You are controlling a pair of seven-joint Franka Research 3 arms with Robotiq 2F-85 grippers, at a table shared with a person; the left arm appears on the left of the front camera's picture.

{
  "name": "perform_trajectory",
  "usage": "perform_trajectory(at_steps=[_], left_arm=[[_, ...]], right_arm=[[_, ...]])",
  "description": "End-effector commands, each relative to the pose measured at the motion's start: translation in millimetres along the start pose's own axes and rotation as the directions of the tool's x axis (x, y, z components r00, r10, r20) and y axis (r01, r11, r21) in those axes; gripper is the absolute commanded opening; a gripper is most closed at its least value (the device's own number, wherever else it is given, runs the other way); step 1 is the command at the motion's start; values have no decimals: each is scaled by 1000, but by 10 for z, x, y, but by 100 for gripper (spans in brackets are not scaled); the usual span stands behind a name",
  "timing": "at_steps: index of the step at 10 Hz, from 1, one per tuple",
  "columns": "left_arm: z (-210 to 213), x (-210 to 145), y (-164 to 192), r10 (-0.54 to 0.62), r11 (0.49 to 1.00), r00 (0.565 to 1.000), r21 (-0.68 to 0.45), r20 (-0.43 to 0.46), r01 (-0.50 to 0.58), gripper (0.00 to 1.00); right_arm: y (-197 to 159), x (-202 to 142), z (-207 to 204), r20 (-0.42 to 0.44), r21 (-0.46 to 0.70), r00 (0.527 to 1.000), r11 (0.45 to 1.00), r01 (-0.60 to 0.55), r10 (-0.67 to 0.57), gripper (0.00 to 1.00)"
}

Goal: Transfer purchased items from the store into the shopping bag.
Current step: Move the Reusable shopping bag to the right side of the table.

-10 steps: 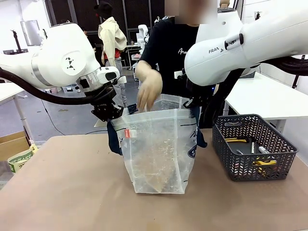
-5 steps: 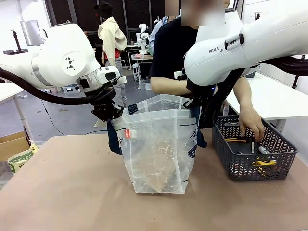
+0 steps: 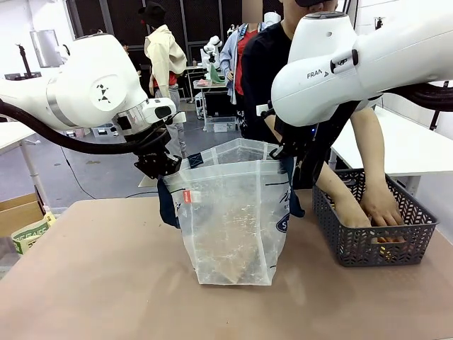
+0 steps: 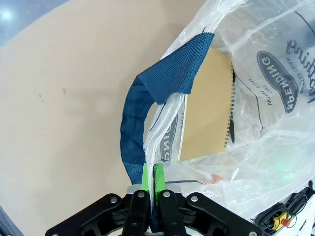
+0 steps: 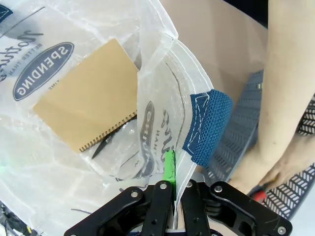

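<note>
Brown tabletop (image 3: 92, 283) bears the clear navy-handled shopping bag (image 3: 230, 227), left pincer (image 4: 151, 172) and right pincer (image 5: 173, 169) clamped on its rim.

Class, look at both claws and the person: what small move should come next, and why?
Probably hold both claws steady: the left claw and right claw are shut on the rim of the shopping bag, spreading its mouth, while the person's hands are in the basket. A tan notebook already lies inside.

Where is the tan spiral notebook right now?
The notebook lies inside the clear bag, seen in both wrist views; the bag stands mid-table, left of the grey basket.
</note>
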State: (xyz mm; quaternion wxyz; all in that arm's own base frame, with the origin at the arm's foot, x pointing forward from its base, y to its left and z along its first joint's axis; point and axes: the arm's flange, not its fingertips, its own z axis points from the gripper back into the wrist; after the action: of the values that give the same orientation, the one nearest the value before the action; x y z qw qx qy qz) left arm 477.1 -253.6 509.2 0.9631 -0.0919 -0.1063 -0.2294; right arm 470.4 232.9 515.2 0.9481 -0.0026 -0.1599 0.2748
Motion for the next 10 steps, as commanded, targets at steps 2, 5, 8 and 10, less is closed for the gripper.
perform_trajectory(at_steps=[2, 5, 8, 10], left_arm=[[3, -5, 10, 1, 1000, 1000, 1, -1, -1, 0], [3, -5, 10, 1, 1000, 1000, 1, -1, -1, 0], [3, -5, 10, 1, 1000, 1000, 1, -1, -1, 0], [3, -5, 10, 1, 1000, 1000, 1, -1, -1, 0]], right_arm=[[-20, -4, -8, -3, -1, 1000, 1000, 3, -3, 0], [-20, -4, -8, -3, -1, 1000, 1000, 3, -3, 0], [-20, -4, -8, -3, -1, 1000, 1000, 3, -3, 0], [-20, -4, -8, -3, -1, 1000, 1000, 3, -3, 0]])
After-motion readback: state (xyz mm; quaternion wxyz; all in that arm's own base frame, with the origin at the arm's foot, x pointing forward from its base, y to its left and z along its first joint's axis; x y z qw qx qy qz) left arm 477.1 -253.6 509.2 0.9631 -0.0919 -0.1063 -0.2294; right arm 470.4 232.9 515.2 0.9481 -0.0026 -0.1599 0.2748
